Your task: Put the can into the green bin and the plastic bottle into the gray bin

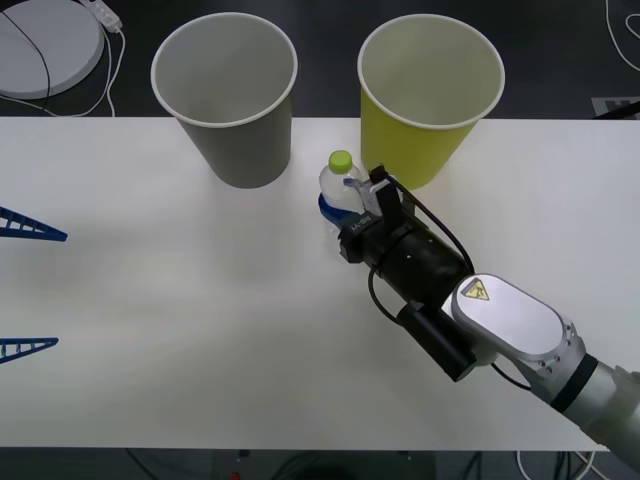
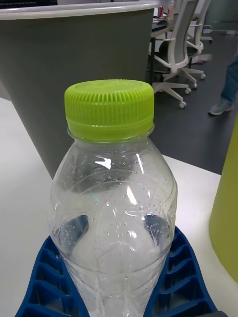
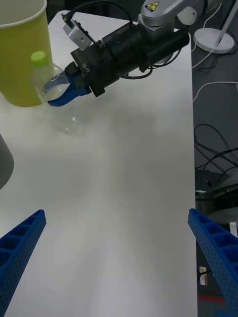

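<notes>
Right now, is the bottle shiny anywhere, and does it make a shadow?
Right wrist view: white glints on the bottle below its cap. Left wrist view: a faint shadow on the table under it, right gripper closed round it.

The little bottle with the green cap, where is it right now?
In the front view the plastic bottle stands upright on the table, between the gray bin and the green bin, with the right gripper closed around its body.
</notes>
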Motion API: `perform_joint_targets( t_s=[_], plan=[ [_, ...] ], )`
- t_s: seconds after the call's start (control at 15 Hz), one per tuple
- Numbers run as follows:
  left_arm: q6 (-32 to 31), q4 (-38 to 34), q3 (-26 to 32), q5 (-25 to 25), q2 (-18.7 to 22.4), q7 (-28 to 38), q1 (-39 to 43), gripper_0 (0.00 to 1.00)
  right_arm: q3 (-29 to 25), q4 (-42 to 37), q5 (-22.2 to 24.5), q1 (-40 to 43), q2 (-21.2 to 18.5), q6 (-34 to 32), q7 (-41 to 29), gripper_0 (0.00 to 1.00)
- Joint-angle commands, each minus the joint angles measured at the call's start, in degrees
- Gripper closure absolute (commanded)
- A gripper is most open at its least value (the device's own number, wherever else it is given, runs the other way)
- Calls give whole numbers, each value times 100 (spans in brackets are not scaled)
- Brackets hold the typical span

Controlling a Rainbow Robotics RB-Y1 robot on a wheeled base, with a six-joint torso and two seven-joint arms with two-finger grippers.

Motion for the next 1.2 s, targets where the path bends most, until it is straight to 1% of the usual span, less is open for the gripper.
perform_joint_targets(
  t_s=[0.07,0.2,0.6,0.87,1.0,1.13,1.2],
  plan=[
    [0,0,0,0,0,0,0,0,0,-326,10,203,-212,53,-58,100],
    [0,0,0,0,0,0,0,0,0,-537,98,326,-335,158,-101,100],
    [0,0,0,0,0,0,0,0,-62,-1082,89,502,-563,202,-242,100],
    [0,0,0,0,0,0,0,0,-106,-1556,-184,695,-774,334,-295,100],
    [0,0,0,0,0,0,0,0,-106,-1802,-412,792,-924,387,-242,100],
    [0,0,0,0,0,0,0,0,-150,-1952,-421,809,-1082,369,-242,100],
    [0,0,0,0,0,0,0,0,-194,-2013,-500,809,-1161,343,-251,100]
  ],
)
